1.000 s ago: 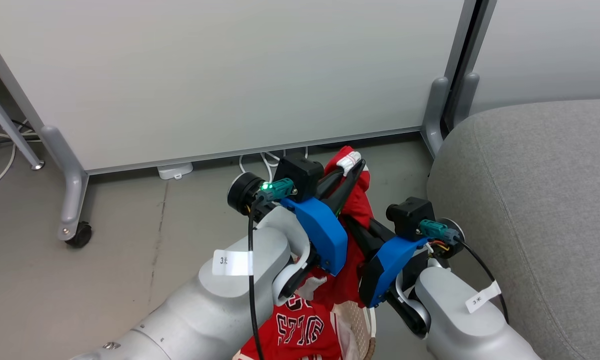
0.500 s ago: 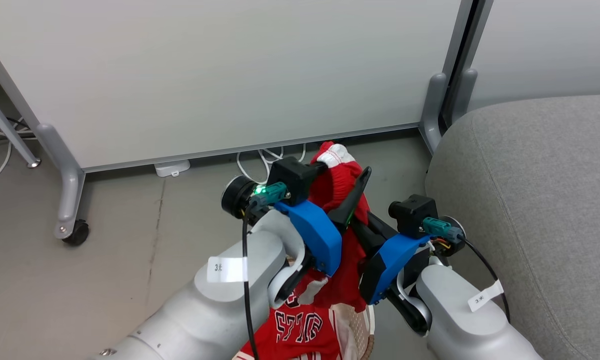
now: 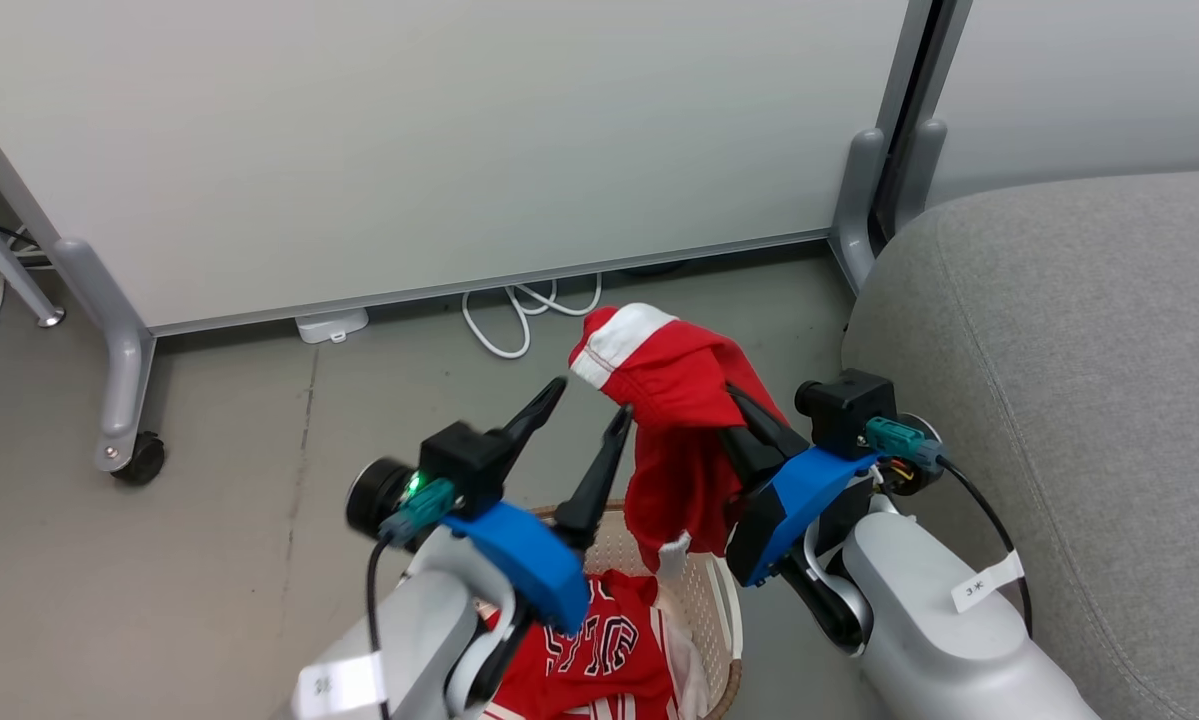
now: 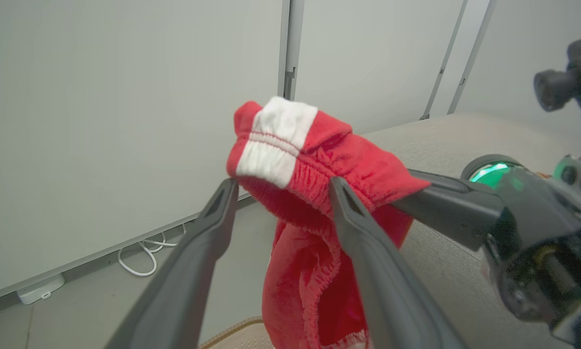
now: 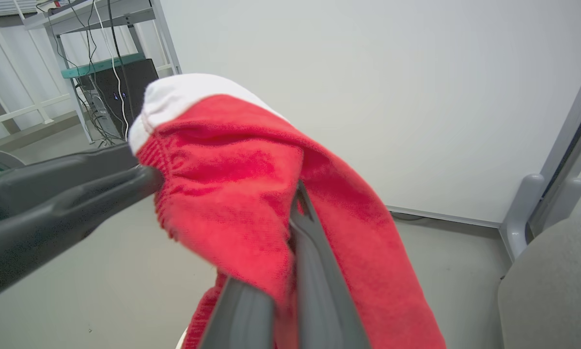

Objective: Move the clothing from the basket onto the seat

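While the right end effector (image 3: 737,408) clamps red clothing (image 3: 674,400) hanging lengthwise over the basket (image 3: 729,610) and the left end effector (image 3: 591,400) gapes empty beside it, the seat (image 3: 1059,350) lies rightward, nearest the right arm.

The clothing (image 3: 681,455) is matt red cloth, the seat (image 3: 1079,350) coarse grey fabric, the basket (image 3: 716,610) plastic.

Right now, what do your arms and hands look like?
Both arms are rounded silver-grey shells with white paper tags. Each wrist carries a blue plastic cover, black camera block, teal plug and black cable. The left hand and right hand each have two long dark tapered fingers; a green light glows by the left plug.
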Controlling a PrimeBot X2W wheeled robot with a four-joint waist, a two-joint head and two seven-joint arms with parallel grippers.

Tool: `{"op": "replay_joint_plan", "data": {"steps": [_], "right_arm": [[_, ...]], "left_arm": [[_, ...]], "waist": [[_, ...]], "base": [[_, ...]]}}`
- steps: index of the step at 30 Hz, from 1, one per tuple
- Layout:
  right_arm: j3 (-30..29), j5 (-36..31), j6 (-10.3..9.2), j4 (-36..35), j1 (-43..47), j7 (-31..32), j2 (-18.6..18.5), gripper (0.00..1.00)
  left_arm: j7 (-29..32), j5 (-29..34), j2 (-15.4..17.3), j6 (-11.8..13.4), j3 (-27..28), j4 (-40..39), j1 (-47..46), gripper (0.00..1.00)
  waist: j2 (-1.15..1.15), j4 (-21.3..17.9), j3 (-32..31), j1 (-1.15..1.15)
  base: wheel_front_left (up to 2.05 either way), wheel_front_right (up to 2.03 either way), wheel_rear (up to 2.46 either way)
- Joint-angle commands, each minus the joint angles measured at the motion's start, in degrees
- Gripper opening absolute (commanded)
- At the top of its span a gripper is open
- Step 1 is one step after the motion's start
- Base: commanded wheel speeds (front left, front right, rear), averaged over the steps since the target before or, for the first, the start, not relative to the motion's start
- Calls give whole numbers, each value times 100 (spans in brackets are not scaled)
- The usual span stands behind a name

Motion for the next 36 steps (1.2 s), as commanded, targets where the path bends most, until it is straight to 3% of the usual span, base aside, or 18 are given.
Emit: {"op": "replay_joint_plan", "data": {"steps": [1,11,22,36], "right_arm": [[-45,-34,1,-35,67,-24,-14,0],[-227,-62,1,-139,175,-23,-13,0],[-347,-168,1,-144,236,-23,-13,0],[-450,-175,1,-178,276,-22,-13,0]], "left_arm": [[-27,86,83,-32,141,-73,207,100],[-27,936,361,-250,1501,-918,1471,100],[-28,1802,100,-561,2737,-1384,2402,100],[-28,2149,-133,-705,2961,-1313,2536,100]], "waist": [[0,-10,10,0],[0,-95,81,0],[0,-131,124,0],[0,-314,91,0]], "base": [[0,0,0],[0,0,0],[0,0,0],[0,0,0]]}}
